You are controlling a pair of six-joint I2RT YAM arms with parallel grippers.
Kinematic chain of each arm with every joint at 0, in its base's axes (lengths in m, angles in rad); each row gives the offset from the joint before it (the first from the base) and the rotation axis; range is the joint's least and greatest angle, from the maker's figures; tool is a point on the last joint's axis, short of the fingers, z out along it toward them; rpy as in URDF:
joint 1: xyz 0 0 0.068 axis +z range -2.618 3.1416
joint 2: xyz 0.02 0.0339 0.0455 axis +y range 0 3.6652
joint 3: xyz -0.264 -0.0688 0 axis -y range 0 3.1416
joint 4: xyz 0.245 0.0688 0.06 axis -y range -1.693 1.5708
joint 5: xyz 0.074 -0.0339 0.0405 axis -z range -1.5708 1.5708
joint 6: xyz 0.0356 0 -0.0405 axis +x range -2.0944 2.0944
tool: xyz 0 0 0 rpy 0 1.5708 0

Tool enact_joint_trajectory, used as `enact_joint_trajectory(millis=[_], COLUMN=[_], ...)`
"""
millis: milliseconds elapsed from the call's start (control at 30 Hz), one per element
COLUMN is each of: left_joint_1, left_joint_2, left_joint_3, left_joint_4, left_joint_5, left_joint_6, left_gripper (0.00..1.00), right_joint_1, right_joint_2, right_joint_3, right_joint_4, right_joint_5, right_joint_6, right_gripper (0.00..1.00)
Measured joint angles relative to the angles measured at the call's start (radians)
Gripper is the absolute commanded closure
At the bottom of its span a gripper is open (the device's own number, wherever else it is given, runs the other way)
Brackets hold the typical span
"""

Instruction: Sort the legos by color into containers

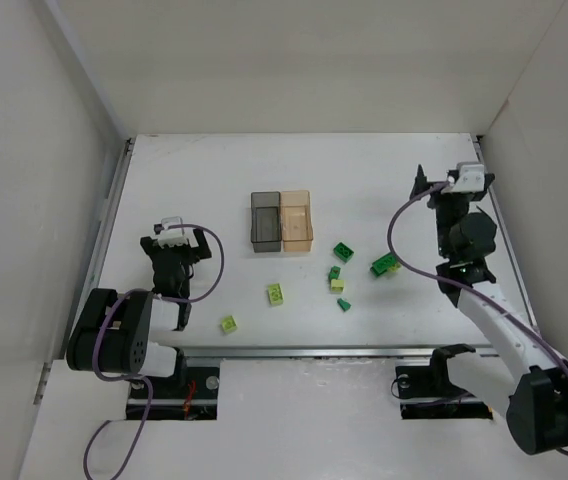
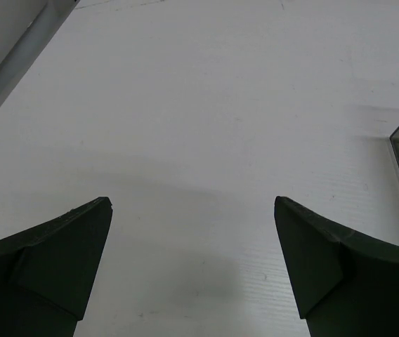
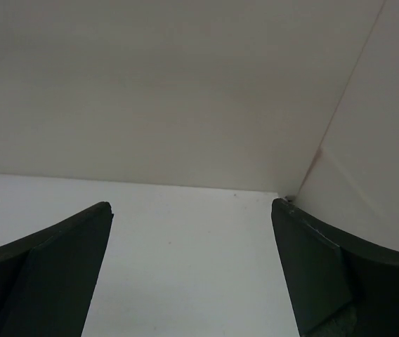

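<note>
Left gripper (image 2: pixel 192 203), right gripper (image 3: pixel 191 203) gaping wide, empty | legos (image 1: pixel 342 251) likely handling light, stiff, slick | pinching across flat sides suiting best

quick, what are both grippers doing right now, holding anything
Left gripper: open, holding nothing.
Right gripper: open, holding nothing.

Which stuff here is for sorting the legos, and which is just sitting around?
For the job: dark green legos, pale yellow-green legos, smoky grey bin, amber bin, left gripper, right gripper.

Just around: purple cables, white table, enclosure walls.
</note>
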Motion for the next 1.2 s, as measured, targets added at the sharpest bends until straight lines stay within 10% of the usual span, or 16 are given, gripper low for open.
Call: enact_joint_trajectory(millis=[233,433,700,867,1200], left_joint_1=[0.008,-0.002,-0.02,-0.02,-0.02], left_joint_2=[-0.052,-0.541,-0.628,-0.547,-0.547], left_joint_3=[-0.017,0.187,0.493,0.61,0.574], left_joint_4=[-0.016,-0.445,-0.756,-1.089,-1.352], left_joint_5=[0.092,0.441,0.438,0.486,0.553], left_joint_6=[0.023,0.379,0.64,0.633,0.563], left_gripper=[0.0,0.0,0.0,0.0,0.0], right_joint_1=[0.007,0.061,0.205,0.218,0.312], right_joint_2=[0.098,0.159,0.446,0.517,0.64], right_joint_3=[0.32,0.572,0.846,0.864,0.647], right_joint_4=[-0.195,-0.389,-0.534,-0.958,-1.144], right_joint_5=[0.003,-0.008,0.481,0.202,-0.174], right_joint_6=[-0.146,-0.217,-0.357,-0.094,0.169], right_gripper=[0.0,0.0,0.0,0.05,0.17])
